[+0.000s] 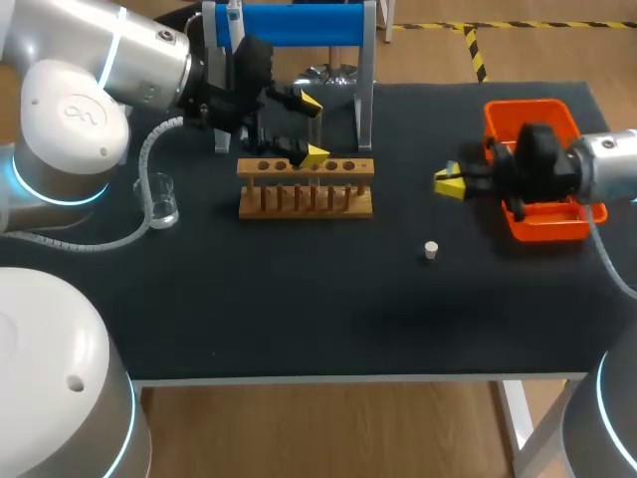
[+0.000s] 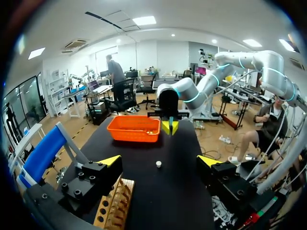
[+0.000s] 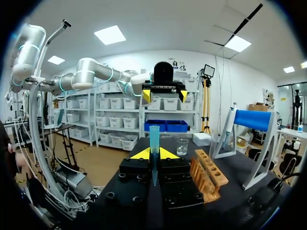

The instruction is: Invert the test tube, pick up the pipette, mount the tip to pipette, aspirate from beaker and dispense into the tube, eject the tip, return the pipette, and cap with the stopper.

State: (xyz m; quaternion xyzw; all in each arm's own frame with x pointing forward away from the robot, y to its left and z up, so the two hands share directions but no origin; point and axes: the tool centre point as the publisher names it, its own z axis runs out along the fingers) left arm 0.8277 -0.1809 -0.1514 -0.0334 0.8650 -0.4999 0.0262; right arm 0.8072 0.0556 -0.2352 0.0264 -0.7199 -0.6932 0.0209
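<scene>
The near half of the black tabletop (image 1: 299, 319) lies open, bar one small white stopper (image 1: 431, 250). Farther back a wooden tube rack (image 1: 306, 187) blocks the middle (blue-barred metal stand (image 1: 294, 25) close behind), a clear glass beaker (image 1: 160, 199) to its left, an orange plastic tray (image 1: 528, 108) right; the right gripper (image 1: 450, 182) hangs in the gap between.

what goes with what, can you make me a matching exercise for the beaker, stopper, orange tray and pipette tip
1 beaker
2 stopper
3 orange tray
4 pipette tip

A clamped in the right gripper
B left of the wooden rack
C partly under the right arm
D small, white, lying alone

Pairs: 1-B, 2-D, 3-C, 4-A
</scene>
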